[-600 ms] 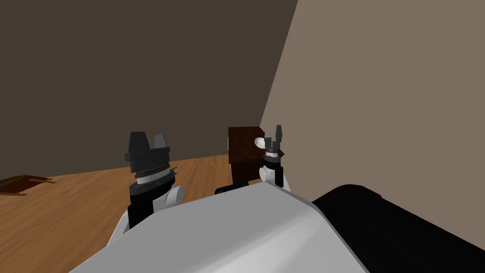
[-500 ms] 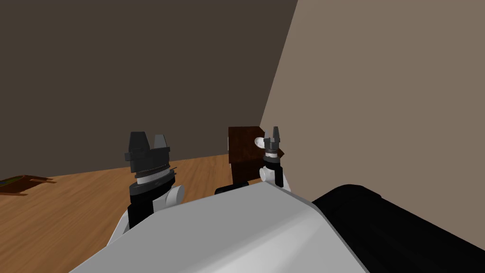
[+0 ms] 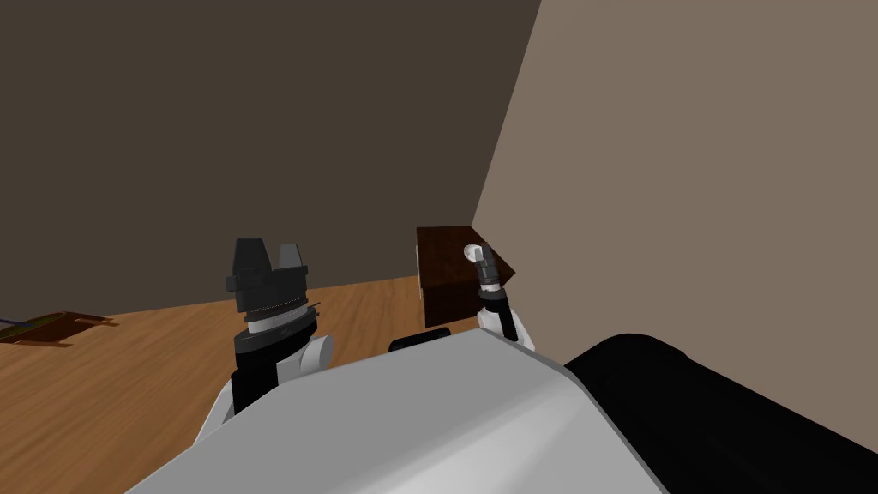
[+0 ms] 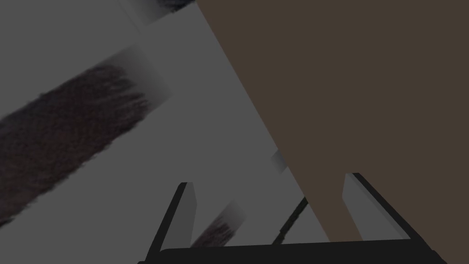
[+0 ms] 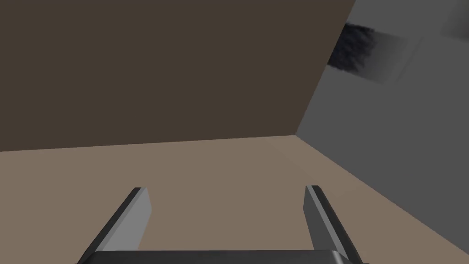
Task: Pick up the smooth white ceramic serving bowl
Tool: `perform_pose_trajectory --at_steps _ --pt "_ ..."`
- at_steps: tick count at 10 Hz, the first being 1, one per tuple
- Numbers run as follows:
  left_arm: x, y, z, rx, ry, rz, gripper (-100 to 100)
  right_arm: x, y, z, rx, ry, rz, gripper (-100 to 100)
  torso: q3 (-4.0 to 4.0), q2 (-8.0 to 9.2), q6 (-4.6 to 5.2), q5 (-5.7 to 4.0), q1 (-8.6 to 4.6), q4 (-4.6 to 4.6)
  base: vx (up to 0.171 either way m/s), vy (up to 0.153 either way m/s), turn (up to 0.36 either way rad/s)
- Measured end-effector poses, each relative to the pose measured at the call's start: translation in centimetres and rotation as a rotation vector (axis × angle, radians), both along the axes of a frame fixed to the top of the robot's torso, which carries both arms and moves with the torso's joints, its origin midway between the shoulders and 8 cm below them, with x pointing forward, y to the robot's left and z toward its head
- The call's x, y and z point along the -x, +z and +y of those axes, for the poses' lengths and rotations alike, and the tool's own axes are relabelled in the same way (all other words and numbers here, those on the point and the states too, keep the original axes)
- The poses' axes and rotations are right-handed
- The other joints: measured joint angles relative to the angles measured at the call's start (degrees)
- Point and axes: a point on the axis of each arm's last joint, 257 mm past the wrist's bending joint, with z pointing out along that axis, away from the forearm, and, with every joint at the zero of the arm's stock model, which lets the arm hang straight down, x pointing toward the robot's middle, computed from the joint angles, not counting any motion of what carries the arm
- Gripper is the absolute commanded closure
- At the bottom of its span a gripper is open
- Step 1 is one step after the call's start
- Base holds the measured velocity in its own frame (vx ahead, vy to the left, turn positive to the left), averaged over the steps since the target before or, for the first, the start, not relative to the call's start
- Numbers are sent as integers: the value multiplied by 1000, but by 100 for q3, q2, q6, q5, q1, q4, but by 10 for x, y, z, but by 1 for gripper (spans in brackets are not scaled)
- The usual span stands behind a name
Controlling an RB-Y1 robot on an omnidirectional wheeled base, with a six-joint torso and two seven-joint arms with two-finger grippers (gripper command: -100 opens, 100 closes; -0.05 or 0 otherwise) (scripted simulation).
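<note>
A dark brown wooden cabinet point(image 3: 446, 273) stands in the corner where the dark brown wall meets the tan wall. On the cabinet's top sits the small smooth white bowl point(image 3: 469, 252), partly hidden. The right gripper point(image 3: 485, 251) stands upright, lined up with the bowl and seen edge-on from here. I cannot tell whether it touches the bowl. Its two light grey fingers point(image 5: 137, 220) are spread wide with nothing between them. The left gripper point(image 3: 270, 250) is held up well apart from the cabinet, over the plank wood floor point(image 3: 129, 377), its jaws likewise wide and empty.
</note>
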Motion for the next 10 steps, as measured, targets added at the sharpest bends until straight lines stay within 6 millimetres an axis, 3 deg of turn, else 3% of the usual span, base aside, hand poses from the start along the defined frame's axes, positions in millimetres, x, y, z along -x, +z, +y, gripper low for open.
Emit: perform_pose_trajectory --at_steps 6,10 --pt "0 0 0 0 0 0 0 -6 -76 -13 182 3 185 -100 -11 -20 -1 -2 -14 -3 -52 67 18" --pt "0 0 0 0 0 0 0 0 -130 -33 312 6 311 -100 -12 -23 0 -3 -16 -4 -43 56 33"
